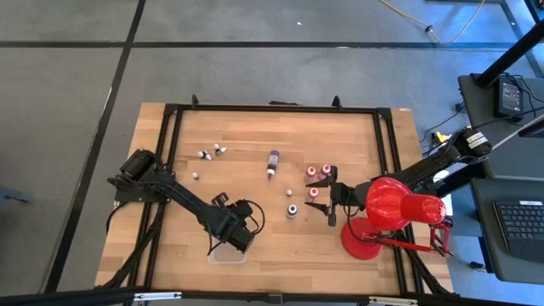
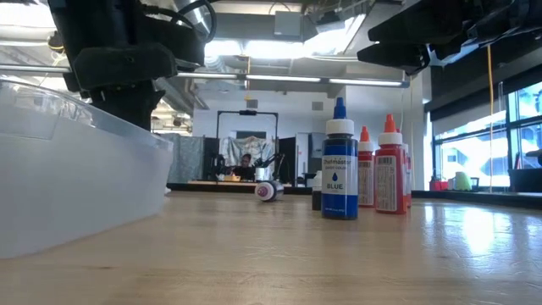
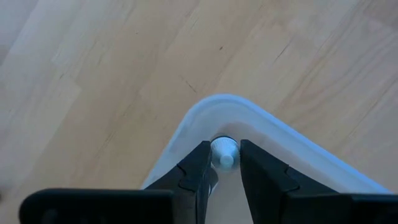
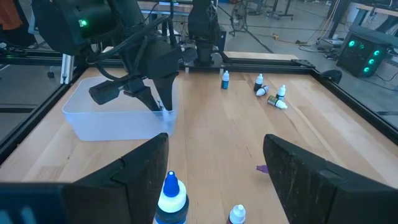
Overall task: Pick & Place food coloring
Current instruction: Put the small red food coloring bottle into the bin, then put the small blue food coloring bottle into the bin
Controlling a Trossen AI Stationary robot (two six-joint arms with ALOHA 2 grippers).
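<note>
My left gripper (image 1: 245, 238) hangs over the clear plastic tray (image 1: 223, 255) near the table's front edge, shut on a small food coloring bottle with a white cap (image 3: 224, 154). My right gripper (image 1: 331, 206) stands open right of centre, beside the red lamp. A blue bottle (image 4: 170, 198) and a white cap (image 4: 237, 214) show between its fingers, untouched. Upright on the wood stand the blue bottle (image 2: 340, 168) and red ones (image 2: 389, 169). A longer purple bottle (image 1: 273, 161) lies mid-table. Five small ones (image 1: 212, 153), three upright and two lying, are at the far left. My left gripper pinches the small bottle between its two fingers, just below the white cap (image 3: 224, 155). The fingers (image 3: 198, 163) come from above, slanting down. The bottle sits over a corner of the tray (image 3: 219, 104); whether it touches the tray's floor, I cannot tell.
A big red desk lamp (image 1: 395, 206) stands at the table's right and covers part of my right arm. A black frame (image 1: 272, 108) runs along the table's edges. Bare wood lies between the tray and the standing bottles.
</note>
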